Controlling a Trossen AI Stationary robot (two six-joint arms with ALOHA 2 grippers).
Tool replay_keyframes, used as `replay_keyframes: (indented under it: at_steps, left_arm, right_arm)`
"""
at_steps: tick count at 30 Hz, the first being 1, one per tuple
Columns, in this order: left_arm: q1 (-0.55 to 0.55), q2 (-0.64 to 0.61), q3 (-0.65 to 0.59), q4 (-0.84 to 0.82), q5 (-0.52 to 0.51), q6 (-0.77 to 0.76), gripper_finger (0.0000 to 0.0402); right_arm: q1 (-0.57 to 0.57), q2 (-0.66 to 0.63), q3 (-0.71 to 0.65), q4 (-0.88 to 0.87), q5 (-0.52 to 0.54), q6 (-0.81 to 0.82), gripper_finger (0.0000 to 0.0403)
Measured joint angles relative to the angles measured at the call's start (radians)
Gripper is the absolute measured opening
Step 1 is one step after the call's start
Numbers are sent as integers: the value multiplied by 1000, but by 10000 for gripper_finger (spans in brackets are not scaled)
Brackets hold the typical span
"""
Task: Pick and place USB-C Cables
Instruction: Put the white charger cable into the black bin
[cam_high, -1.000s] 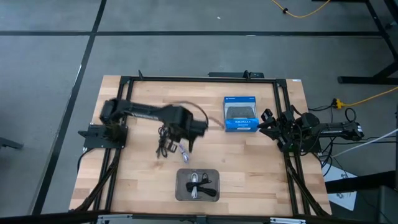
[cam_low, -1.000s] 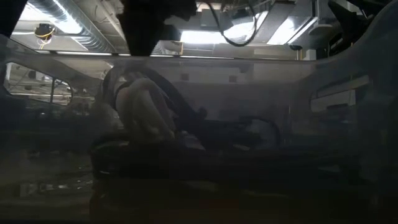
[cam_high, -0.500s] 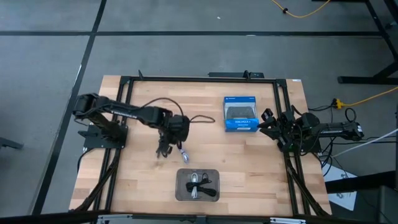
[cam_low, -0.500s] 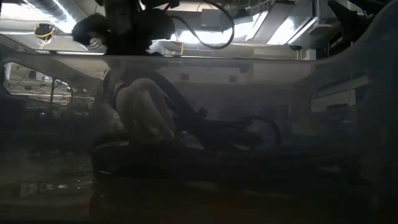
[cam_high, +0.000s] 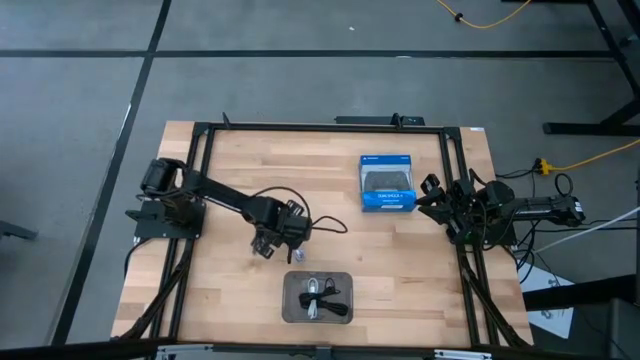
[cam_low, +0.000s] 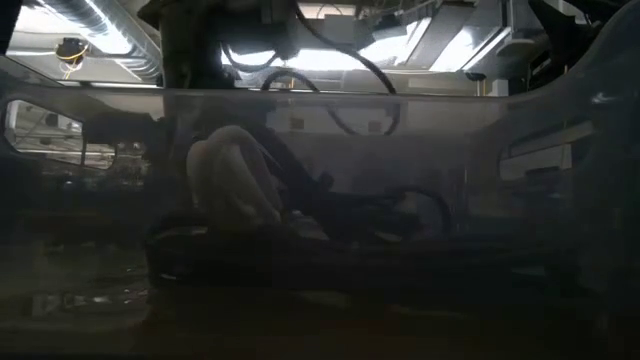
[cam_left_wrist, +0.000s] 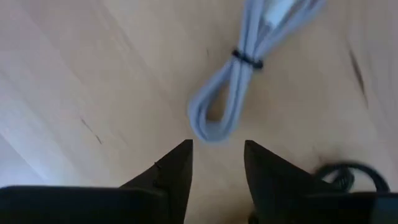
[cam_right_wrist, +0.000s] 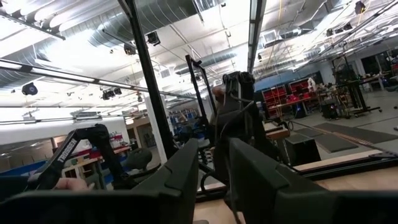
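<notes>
**Left end effector low over a pale cable bundle**

On the near edge of the wooden desk (cam_high: 400, 260), a shallow grey tray (cam_high: 291, 298) with rounded corners holds small coiled cables (cam_high: 318, 297), some pale and some black. Through the tray's cloudy wall, the low view shows a pale bundle beside dark loops.

Just beyond the tray, the left end effector (cam_high: 277, 238) hangs low over the plank surface. The wrist view shows its two dark, wedge-shaped fingers (cam_left_wrist: 176, 168) parted by a narrow gap and holding nothing. A silvery-grey cable (cam_left_wrist: 233, 93), folded into a long smooth loop and pinched by a thin black tie, lies flat on the pale grained wood just ahead of the fingertips, apart from them. A bit of a black coiled cable (cam_left_wrist: 345, 171) shows beside one finger; from above, a black bundle (cam_high: 263, 243) lies on the desk at the end effector.

Farther back sits a rectangular blue box (cam_high: 387, 184) with a dark panel on its lid.

The right end effector (cam_high: 432, 203) waits at the desk's right edge, near the box; its fingers (cam_right_wrist: 180, 171) are slightly apart and empty.
</notes>
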Motion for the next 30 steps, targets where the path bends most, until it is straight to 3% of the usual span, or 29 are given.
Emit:
replay_keyframes:
  at_steps: [11, 17, 20, 23, 28, 30]
  left_arm:
    - [-38, 45, 2, 104, 60, 86, 147]
    - [-38, 91, 6, 159, 41, 74, 143]
    - [-38, 89, 24, 118, 44, 37, 104]
    - [-34, 67, 81, 3, 60, -24, 26]
    - [-49, 9, 217, -148, -70, -125, 7]
    - [-59, -16, 278, -149, -66, -174, 6]
  right_arm:
    - [0, 0, 0, -5, 0, 2, 97]
    - [0, 1, 0, -19, -1, 4, 97]
    - [0, 0, 0, -22, -1, 28, 97]
    - [0, 0, 0, -23, -1, 30, 97]
    - [0, 0, 0, -24, -1, 28, 97]
    - [0, 0, 0, -23, -1, 27, 97]
